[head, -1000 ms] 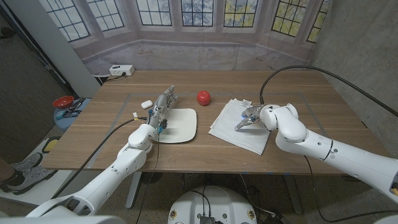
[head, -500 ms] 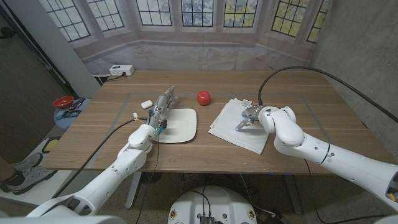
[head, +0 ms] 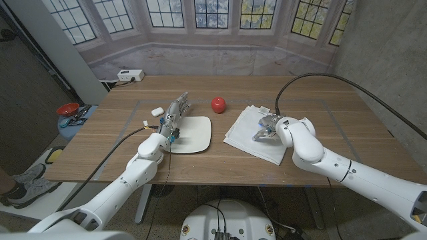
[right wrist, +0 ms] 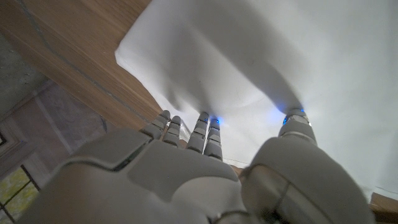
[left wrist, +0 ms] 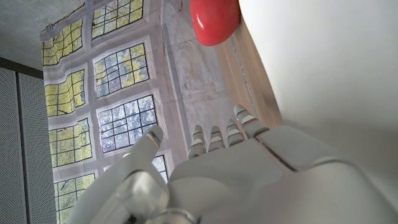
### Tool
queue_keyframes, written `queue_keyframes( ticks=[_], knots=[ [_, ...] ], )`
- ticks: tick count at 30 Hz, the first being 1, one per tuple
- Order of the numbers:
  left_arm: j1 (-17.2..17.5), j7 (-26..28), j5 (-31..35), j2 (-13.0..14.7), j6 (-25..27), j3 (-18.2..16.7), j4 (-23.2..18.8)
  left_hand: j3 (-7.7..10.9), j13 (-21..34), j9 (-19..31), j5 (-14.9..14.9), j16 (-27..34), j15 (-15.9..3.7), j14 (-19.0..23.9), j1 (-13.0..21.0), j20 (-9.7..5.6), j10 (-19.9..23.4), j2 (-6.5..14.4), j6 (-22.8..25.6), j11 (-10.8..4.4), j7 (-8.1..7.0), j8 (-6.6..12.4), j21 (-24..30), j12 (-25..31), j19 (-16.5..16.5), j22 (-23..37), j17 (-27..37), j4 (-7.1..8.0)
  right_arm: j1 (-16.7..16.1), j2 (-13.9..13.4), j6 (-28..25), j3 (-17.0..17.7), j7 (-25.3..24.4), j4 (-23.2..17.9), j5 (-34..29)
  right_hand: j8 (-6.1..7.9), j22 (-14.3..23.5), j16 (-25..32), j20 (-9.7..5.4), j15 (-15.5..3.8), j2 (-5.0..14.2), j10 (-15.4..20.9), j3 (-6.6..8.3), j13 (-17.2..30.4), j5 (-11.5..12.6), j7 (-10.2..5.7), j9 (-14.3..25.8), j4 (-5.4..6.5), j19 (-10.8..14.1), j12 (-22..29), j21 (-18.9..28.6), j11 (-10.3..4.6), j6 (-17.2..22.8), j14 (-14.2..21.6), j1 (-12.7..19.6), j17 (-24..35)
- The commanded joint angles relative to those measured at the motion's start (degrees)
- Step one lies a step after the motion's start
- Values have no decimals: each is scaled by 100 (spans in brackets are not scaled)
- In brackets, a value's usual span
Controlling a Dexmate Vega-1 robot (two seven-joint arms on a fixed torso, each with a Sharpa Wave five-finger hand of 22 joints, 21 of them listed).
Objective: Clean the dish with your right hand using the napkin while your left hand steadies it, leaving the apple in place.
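Two hands work the tabletop point(head: 120, 127): the left hand point(head: 175, 115), fingers straight and together, hovers above the white dish's point(head: 193, 133) nine o'clock edge; a red apple point(head: 219, 104) sits at one o'clock from it; the right hand point(head: 268, 126) presses spread fingers point(right wrist: 207, 134) into the napkin point(head: 248, 137).

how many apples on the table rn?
1. The red apple stands on the wood beyond the white dish, between the dish and the napkin, touching neither. Nothing on the table looks able to hide another.
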Motion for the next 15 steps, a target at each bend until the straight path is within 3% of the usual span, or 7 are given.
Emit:
queue_keyframes(
  ticks=[1,10,15],
  knots=[
    [81,44,6,52,55,-1,-113,16,21,19,-25,2,32,30,93,16,51,6,55,-1,8,2,7,1,40,8,16,-58,-379,189,125,129,-188,68,-413,55,17,59,26,-11,-11,84,16,25,67,-5,35,-60,93,45,63,7,126,90,110,14],
    [152,44,-22,88,93,-8,-183,9,21,21,-26,2,34,30,104,19,60,11,85,-5,19,10,7,2,40,8,15,-70,-547,298,249,223,-294,85,-636,77,15,101,104,-93,0,276,77,44,115,-18,37,-99,200,81,63,14,279,280,266,13],
    [189,53,-26,126,92,-29,-220,3,22,21,-27,2,32,28,108,21,65,13,95,-9,19,12,6,3,40,8,16,-74,-647,337,362,275,-476,94,-685,116,15,132,92,-193,-14,483,117,58,143,-48,39,-116,286,127,61,-54,470,440,380,11]
  ],
)
